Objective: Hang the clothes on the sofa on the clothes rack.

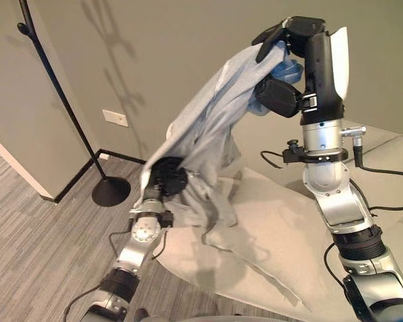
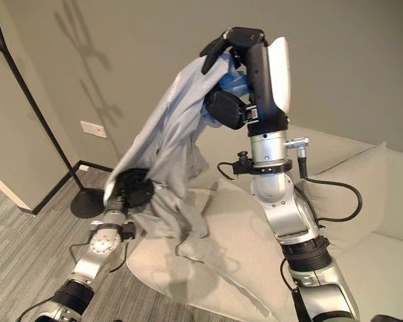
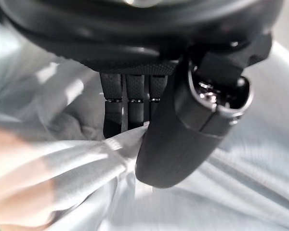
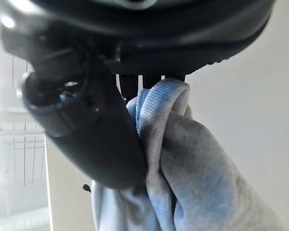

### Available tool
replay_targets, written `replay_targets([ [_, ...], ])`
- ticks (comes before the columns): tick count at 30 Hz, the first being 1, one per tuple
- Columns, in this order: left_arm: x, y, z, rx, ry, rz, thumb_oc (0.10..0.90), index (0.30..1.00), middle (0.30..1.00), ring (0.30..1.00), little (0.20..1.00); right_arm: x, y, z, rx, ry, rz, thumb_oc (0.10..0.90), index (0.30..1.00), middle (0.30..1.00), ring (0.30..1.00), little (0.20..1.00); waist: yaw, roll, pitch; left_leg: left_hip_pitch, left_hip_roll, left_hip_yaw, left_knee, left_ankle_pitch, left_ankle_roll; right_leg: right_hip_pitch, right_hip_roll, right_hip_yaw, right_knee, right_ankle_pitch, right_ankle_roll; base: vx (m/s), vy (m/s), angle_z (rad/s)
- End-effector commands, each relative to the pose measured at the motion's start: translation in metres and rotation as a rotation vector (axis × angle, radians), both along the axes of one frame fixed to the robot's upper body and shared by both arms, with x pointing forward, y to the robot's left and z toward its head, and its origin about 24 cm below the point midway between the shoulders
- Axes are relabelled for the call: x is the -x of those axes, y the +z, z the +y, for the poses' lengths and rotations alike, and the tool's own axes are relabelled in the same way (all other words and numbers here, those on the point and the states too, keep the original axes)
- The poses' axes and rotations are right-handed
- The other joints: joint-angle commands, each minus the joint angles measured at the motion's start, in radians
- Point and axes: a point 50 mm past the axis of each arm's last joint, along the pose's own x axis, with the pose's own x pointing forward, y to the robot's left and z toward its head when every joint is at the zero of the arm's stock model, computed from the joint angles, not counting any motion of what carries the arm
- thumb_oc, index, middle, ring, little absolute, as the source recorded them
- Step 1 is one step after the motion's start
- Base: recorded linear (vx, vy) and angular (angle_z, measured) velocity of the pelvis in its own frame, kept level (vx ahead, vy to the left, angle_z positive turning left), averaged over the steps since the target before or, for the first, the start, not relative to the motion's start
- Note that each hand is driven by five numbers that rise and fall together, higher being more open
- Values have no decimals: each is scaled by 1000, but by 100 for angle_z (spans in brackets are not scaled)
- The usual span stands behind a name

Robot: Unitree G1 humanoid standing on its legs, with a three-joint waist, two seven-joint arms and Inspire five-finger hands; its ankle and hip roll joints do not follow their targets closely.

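Note:
A light grey garment [image 1: 208, 127] with a blue collar [image 4: 159, 103] hangs stretched between my two hands, above the sofa [image 1: 389, 221]. My right hand [image 1: 289, 40] is raised high and is shut on the collar end; its wrist view shows thumb and fingers pinching the cloth. My left hand [image 1: 168, 178] is lower, at the garment's bottom part, with its thumb [image 3: 178, 144] and fingers [image 3: 130, 108] closing on a fold of the cloth. The black clothes rack [image 1: 60, 100] stands at the far left, apart from both hands.
The rack's round base [image 1: 111, 190] rests on the grey wood-look floor by the wall corner. A large beige cushion [image 1: 269, 248] lies on the sofa under the garment. A white wall socket [image 1: 115, 118] is on the wall behind.

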Motion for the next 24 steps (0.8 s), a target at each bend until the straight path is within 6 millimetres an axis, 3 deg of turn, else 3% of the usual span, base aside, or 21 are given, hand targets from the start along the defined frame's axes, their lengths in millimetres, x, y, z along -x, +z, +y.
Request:
replay_targets([
  [1, -7, 70, 56, -257, 270, -312, 400, 300, 300, 300, 300, 36, 62, -18, -134, 89, -342, 400, 300, 300, 300, 300, 56, -24, -82, -1, 32, -43, 4, -79, -36, 10, 11, -38, 6, -78, -12, 0, 0, 0],
  [5, 34, 86, 123, -337, 641, -386, 400, 300, 300, 300, 300, 42, 49, -31, -130, 116, -295, 400, 300, 300, 300, 300, 81, -21, -84, -1, 30, -47, 6, -85, -41, 13, 8, -50, 6, -82, -7, 25, 13, 1],
  [8, 57, 98, 147, -358, 810, -441, 400, 300, 300, 300, 300, 49, 35, -47, -149, 96, -252, 400, 300, 300, 300, 300, 92, -29, -68, -35, 22, -45, 14, -67, -50, 20, -8, -91, 6, -74, 3, -24, 45, 12],
  [9, 60, 102, 151, -361, 837, -457, 400, 300, 300, 300, 300, 51, 30, -53, -151, 74, -238, 400, 300, 300, 300, 300, 94, -30, -61, -49, 32, -14, 16, -57, -52, 23, -20, -123, 6, -70, 6, -72, 92, 57],
  [12, 65, 101, 150, -329, 849, -473, 400, 300, 300, 300, 300, 58, 7, -64, -135, 31, -129, 400, 300, 300, 300, 300, 63, -25, -64, -62, 66, 82, 13, -41, -45, 42, -54, -202, 9, -67, 27, 8, 173, 122],
  [14, 69, 97, 144, -309, 829, -469, 400, 300, 300, 300, 300, 65, -7, -65, -151, 41, -68, 400, 300, 300, 300, 300, 52, -21, -66, -71, 52, 101, 14, -33, -31, 50, -73, -230, 11, -54, 36, -26, 218, 91],
  [20, 65, 99, 133, -353, 753, -473, 400, 300, 300, 300, 300, 63, -43, -55, -190, 85, 117, 400, 300, 300, 300, 300, 63, -53, -63, -90, -48, 79, 15, -76, 23, 57, -174, -268, 53, -12, 63, 9, 275, 34],
  [22, 64, 104, 134, -361, 747, -489, 400, 300, 300, 300, 300, 59, -54, -50, -235, 98, 165, 400, 300, 300, 300, 300, 66, -77, -58, -82, -114, 65, 12, -113, 61, 37, -236, -267, 142, -3, 76, 54, 372, 29],
  [24, 63, 107, 133, -359, 745, -501, 400, 300, 300, 300, 300, 58, -58, -48, -261, 108, 185, 400, 300, 300, 300, 300, 68, -88, -53, -74, -134, 64, 11, -128, 76, 26, -261, -267, 199, -2, 79, 70, 281, 31],
])
